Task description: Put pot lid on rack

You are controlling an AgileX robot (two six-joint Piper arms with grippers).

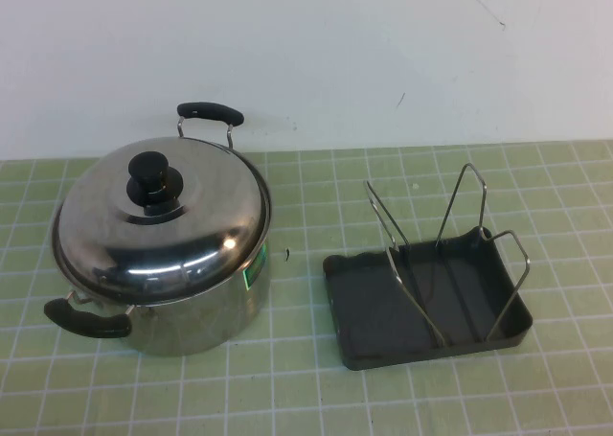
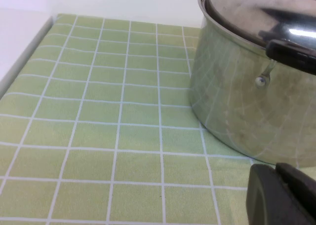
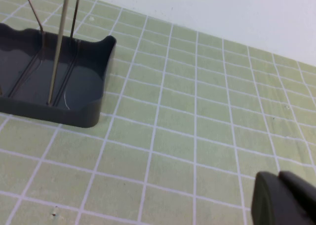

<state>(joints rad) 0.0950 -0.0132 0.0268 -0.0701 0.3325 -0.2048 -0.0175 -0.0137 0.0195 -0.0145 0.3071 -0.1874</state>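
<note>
We take the steel pot [image 1: 172, 283] as our landmark. Nearest the camera in the high view is its front black handle [image 1: 84, 318], jutting out toward the left. The pot lid [image 1: 161, 220] sits closed on top of the pot, its domed steel surface covering the full rim, with the black knob [image 1: 153, 179] upright at its centre. Beyond the lid, the pot's rear black handle [image 1: 210, 114] stands against the white wall [image 1: 383, 53].

To the right of the pot, apart from it, the rack [image 1: 364, 335] rests flat on the green gridded mat [image 1: 287, 388], its dark grey tray holding thin silver wire loops [image 1: 458, 220] that stand upright.

Neither arm shows in the high view. The left gripper [image 2: 281, 195] appears only as a dark tip in its own wrist view, low over the mat and near the pot's wall [image 2: 237, 106]. The right gripper [image 3: 284, 198] likewise shows just a dark tip in its wrist view, over the mat on the side of the rack [image 3: 94, 113] away from the pot. Both grippers' fingers are pressed together.
</note>
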